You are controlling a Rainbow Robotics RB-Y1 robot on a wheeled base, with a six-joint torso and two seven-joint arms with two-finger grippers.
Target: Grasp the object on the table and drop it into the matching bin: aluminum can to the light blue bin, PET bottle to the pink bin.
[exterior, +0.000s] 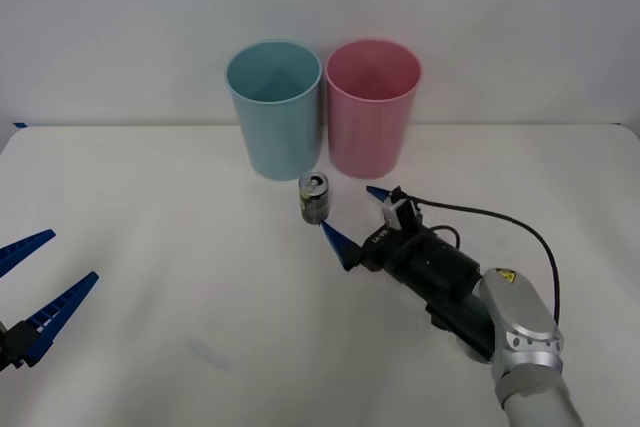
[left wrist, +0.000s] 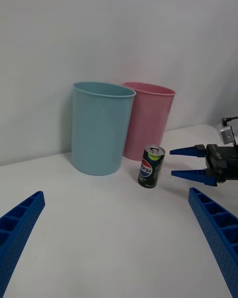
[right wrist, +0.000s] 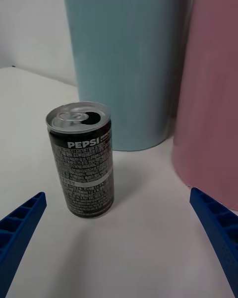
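A small, short aluminum can (exterior: 314, 197) with a silver pull-tab top and a dark grey body stands upright on the wide, plain white desk (exterior: 180, 247), just in front of two tall round plastic bins that stand side by side at the far edge. The light blue bin (exterior: 274, 107) is on the left and the pink bin (exterior: 372, 105) on the right, their walls touching or nearly so; the can sits close to the gap between them, apart from both. In the right wrist view the can (right wrist: 85, 166) shows its opened mouth and a white "PEPSI" word on a band of grey print, with the light blue bin (right wrist: 124, 59) and the pink bin (right wrist: 213, 79) rising behind it. The right gripper (exterior: 360, 219) lies low over the desk just to the right of the can, its blue ribbed fingers (exterior: 338, 240) spread wide and pointing toward the can without touching it; it holds nothing, and the can stands a little beyond and to one side of its fingertips. The left gripper (exterior: 35, 292) hovers near the left edge of the desk, well apart from the can and bins, its fingers likewise spread and empty. From the left wrist view the can (left wrist: 150, 166) shows a round blue logo, with the right gripper (left wrist: 188, 163) just beside it.
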